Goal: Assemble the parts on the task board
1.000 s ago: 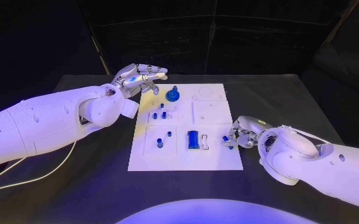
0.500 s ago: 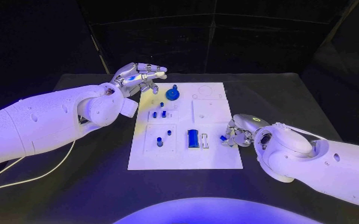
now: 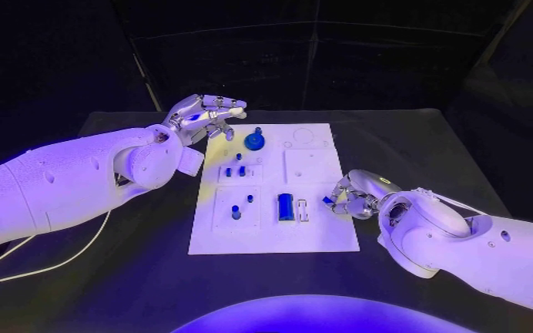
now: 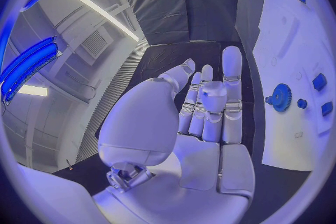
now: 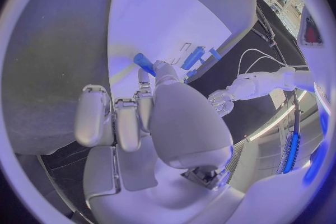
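Note:
The white task board [image 3: 316, 167] lies in the middle of the black table. On it are a blue gear [image 3: 256, 140], a blue block [image 3: 286, 206] and several small blue pegs [image 3: 236, 212]. My right hand [image 3: 353, 194] is at the board's right edge and pinches a small blue peg [image 3: 330, 200] just over the board; the right wrist view shows that peg [image 5: 143, 61] at the fingertips above the board [image 5: 168, 17]. My left hand [image 3: 206, 116] hovers off the board's far left corner, fingers apart and holding nothing. The left wrist view shows that hand [image 4: 206, 115] beside the gear [image 4: 282, 97].
A white cable [image 3: 50, 260] runs over the table at the near left, under my left arm. Bare black table surrounds the board on all sides.
My right hand has shifted slightly farther along the board's right edge and inward, carrying the small blue peg. My left hand has stayed where it was.

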You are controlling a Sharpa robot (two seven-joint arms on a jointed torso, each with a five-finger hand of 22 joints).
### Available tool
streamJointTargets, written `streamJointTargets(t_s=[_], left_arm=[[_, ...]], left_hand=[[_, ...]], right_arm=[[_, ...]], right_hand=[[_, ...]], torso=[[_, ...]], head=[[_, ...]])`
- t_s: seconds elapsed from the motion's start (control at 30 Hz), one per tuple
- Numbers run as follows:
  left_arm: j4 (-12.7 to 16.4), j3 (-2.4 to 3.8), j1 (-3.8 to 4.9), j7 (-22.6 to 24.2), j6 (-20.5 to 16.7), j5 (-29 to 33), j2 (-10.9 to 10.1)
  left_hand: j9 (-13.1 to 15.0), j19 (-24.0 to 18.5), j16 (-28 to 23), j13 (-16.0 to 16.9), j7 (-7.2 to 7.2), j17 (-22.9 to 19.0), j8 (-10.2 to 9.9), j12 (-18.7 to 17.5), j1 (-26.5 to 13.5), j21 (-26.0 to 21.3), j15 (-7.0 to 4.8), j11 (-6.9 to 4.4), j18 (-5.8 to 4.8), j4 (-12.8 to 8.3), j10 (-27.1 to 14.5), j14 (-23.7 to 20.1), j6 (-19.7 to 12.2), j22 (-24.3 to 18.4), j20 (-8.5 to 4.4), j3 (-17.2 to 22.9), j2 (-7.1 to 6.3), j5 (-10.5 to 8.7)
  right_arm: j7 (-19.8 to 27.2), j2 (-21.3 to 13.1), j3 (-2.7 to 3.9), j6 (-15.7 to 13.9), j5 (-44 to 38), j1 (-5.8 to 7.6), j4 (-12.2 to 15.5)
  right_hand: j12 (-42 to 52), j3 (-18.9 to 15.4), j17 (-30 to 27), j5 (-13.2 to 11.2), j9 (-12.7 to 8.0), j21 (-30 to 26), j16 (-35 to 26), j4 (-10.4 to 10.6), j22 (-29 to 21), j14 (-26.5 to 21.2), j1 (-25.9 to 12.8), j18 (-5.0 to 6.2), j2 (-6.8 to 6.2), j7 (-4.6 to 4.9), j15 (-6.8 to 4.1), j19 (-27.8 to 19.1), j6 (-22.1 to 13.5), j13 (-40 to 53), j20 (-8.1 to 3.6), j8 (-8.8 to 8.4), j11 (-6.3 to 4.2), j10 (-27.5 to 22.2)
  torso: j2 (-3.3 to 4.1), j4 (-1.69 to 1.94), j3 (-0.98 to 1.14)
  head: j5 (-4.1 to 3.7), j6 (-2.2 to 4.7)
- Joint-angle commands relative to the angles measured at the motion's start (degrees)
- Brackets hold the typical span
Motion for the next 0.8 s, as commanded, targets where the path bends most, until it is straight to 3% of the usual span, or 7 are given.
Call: streamJointTargets(t_s=[0.03, 0.37, 0.5, 0.63, 0.8], left_arm=[[0.0, 0.05, 0.06, 0.6, 0.7, -0.1, 0.1], [0.1, 0.05, 0.06, 0.3, 1.2, -0.1, 0.0], [0.1, 0.05, 0.06, 0.2, 1.3, -0.1, 0.0], [0.2, 0.05, 0.07, 0.2, 1.3, -0.1, 0.0], [0.2, 0.05, 0.07, 0.2, 1.4, -0.1, 0.1]], left_hand=[[0.0, -0.1, 0.4, 0.1, -0.06, -0.1, 0.4, 0.2, -0.2, -0.3, 0.06, 0.1, 0.82, 0.0, -0.3, -0.3, -0.4, 0.1, 0.54, 0.1, -0.08, 0.26], [0.0, -0.1, 0.4, 0.1, -0.07, -0.2, 0.4, 0.2, -0.1, -0.3, 0.06, 0.09, 0.82, 0.0, -0.4, -0.3, -0.4, 0.1, 0.54, 0.1, -0.11, 0.26], [0.0, -0.1, 0.4, 0.1, -0.07, -0.2, 0.4, 0.2, -0.1, -0.3, 0.06, 0.09, 0.82, 0.0, -0.4, -0.3, -0.4, 0.1, 0.54, 0.1, -0.11, 0.26], [0.0, -0.1, 0.4, 0.1, -0.07, -0.2, 0.4, 0.2, -0.1, -0.3, 0.05, 0.09, 0.82, 0.0, -0.4, -0.3, -0.4, 0.1, 0.54, 0.1, -0.09, 0.27], [0.0, -0.1, 0.4, 0.1, -0.07, -0.1, 0.4, 0.2, -0.1, -0.3, 0.05, 0.09, 0.82, 0.0, -0.4, -0.3, -0.4, 0.1, 0.54, 0.1, -0.09, 0.27]], right_arm=[[3.3, -0.2, 0.04, -6.4, 4.3, 0.1, 0.5], [4.4, 0.2, 0.04, -7.3, 7.5, 0.11, 1.2], [3.8, 1.1, 0.04, -5.1, 8.3, 0.11, 0.7], [2.3, 2.5, 0.04, -1.2, 8.8, 0.12, -0.2], [1.5, 4.0, 0.04, 0.4, 9.0, 0.12, -1.0]], right_hand=[[0.2, 0.4, 7.6, 0.2, 0.7, 0.2, 0.2, 0.0, 0.1, 4.5, -0.3, -0.22, -1.09, -0.39, -0.19, 0.4, 1.0, -7.8, 0.13, 0.32, -1.11, 1.4], [0.3, 1.2, 7.7, 0.4, 0.8, 0.2, 0.2, 0.8, 0.1, 4.5, -1.0, -0.21, -2.04, -0.3, -0.15, 0.4, 1.1, -7.7, 0.14, 0.01, -1.04, 1.6], [0.3, 1.7, 7.6, -0.6, 0.9, 0.2, 0.2, 1.7, 0.0, 4.5, -1.8, -0.2, -2.65, -0.32, -0.12, 0.3, 1.3, -7.6, 0.18, -0.16, -1.04, 1.6], [-0.3, 1.8, 7.2, -2.9, 0.9, -0.2, 0.0, 2.8, -0.7, 4.4, -3.1, -0.05, -3.26, -0.28, -0.05, 0.0, 1.5, -8.0, 0.26, -0.42, -0.98, 1.5], [0.1, 2.0, 7.0, -2.7, 1.1, -0.5, -0.1, 3.4, -1.1, 4.3, -3.7, 0.04, -3.26, -0.46, -0.11, -0.2, 2.1, -7.7, 0.24, -0.25, -1.1, 1.8]], torso=[[0.03, 0.07, -0.05], [0.09, 0.09, -0.1], [0.06, 0.02, -0.11], [0.1, 0.05, -0.13], [0.1, 0.0, -0.03]], head=[[-0.06, 0.04], [0.01, 0.07], [0.06, -0.02], [-0.05, -0.01], [0.04, 0.05]])
